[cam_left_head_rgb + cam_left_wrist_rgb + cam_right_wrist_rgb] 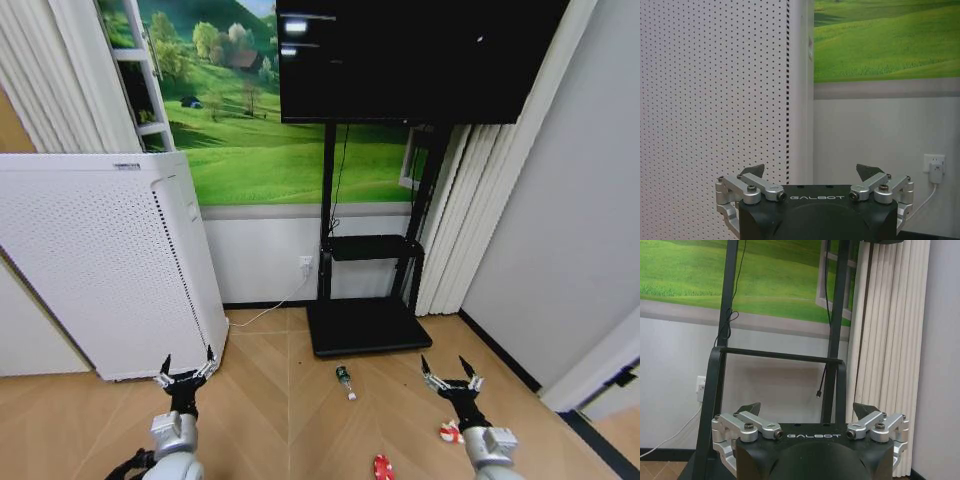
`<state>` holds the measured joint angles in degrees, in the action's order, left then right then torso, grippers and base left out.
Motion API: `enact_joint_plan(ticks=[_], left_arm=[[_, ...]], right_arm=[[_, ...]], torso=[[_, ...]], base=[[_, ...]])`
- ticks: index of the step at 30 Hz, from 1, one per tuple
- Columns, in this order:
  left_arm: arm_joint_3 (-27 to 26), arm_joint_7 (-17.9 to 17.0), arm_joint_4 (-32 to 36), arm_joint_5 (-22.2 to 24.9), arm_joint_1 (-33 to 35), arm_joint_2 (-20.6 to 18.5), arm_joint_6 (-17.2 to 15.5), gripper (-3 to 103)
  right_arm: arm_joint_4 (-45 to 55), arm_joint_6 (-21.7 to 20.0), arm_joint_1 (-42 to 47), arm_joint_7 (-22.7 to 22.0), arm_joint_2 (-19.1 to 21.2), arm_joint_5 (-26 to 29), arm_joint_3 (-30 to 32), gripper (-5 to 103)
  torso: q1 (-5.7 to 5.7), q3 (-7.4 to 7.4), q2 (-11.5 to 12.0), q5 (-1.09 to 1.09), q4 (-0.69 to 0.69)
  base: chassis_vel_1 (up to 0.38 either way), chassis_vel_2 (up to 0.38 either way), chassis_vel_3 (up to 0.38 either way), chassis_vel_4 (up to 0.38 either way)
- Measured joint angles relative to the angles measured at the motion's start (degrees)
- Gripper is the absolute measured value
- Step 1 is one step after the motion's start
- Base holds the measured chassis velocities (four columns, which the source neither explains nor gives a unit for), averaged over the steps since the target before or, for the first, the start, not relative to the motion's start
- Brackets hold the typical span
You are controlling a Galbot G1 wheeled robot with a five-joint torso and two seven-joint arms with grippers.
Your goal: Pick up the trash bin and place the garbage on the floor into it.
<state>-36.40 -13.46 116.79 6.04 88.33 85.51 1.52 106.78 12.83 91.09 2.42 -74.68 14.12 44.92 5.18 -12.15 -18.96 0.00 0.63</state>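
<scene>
Nearest to the robot, both arms hang low over the wooden floor (270, 400). The left pincer (186, 372) is released, its fingers spread wide with nothing between them; it hangs just in front of the lower corner of the white appliance (100, 260). The right pincer (450, 373) is also released and empty, and it hangs over bare floor on the right side.

The garbage lies on the floor between the two arms and more to the right. One red-and-white wrapper (450, 432) lies just beside the right arm, on its inner side and nearer to the robot than the pincer tips. A second wrapper (382, 467) lies at the bottom edge of the head view, between the arms. The bottle (346, 381) lies on its side a little farther out, near the middle; its long axis runs roughly away from the robot, with the green end toward the stand. The right pincer seems the nearer one to all three pieces.

Farther away stands the black stand (365, 325) with its flat base on the floor, and it carries a dark screen (410, 60). Behind it are the wall with a green landscape picture (270, 140), a socket (305, 265) and a pleated curtain (470, 220).

The trash bin cannot be found from here, so what is inside it cannot be told. Probably the robot must first turn or drive to find it.
</scene>
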Motion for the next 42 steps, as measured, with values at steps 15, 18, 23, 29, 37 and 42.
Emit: enact_joint_plan(ticks=[15,18,23,29,37,42], left_arm=[[-0.04,-0.03,-0.51,0.13,-0.28,-0.07,0.07,100],[-0.03,-0.03,-0.51,0.13,-0.26,-0.06,0.08,100],[0.01,-0.04,-0.49,0.03,-0.13,-0.03,0.13,100],[0.07,-0.04,-0.44,-0.04,-0.10,-0.04,0.15,100],[0.16,-0.04,-0.44,-0.08,-0.17,-0.10,0.15,100],[0.19,-0.04,-0.48,-0.09,-0.27,-0.15,0.15,100]], right_arm=[[-0.52,-0.03,-0.40,0.05,-0.17,-0.32,-0.47,100],[-0.53,-0.04,-0.41,0.05,-0.16,-0.32,-0.47,100],[-0.53,-0.05,-0.32,0.06,-0.14,-0.31,-0.38,100],[-0.53,0.06,-0.20,0.07,-0.15,-0.30,-0.24,100],[-0.53,0.14,-0.17,0.07,-0.16,-0.29,-0.21,100],[-0.54,0.16,-0.29,0.08,-0.12,-0.29,-0.22,100]], torso=[[-1.13,2.66,3.79,0.00,0.00],[-1.28,2.94,4.22,0.00,0.00],[-1.74,4.22,5.98,0.00,0.00],[-2.18,5.45,7.64,0.00,0.00],[-2.48,6.76,9.24,0.00,0.00],[-2.69,7.60,10.30,0.00,0.00]], base=[[0.000,0.000,0.000,0.000],[0.000,0.000,0.000,0.000],[0.000,0.000,0.000,0.000],[0.000,0.000,0.000,0.000],[0.000,0.000,0.000,0.000],[0.000,0.000,0.000,0.000]])
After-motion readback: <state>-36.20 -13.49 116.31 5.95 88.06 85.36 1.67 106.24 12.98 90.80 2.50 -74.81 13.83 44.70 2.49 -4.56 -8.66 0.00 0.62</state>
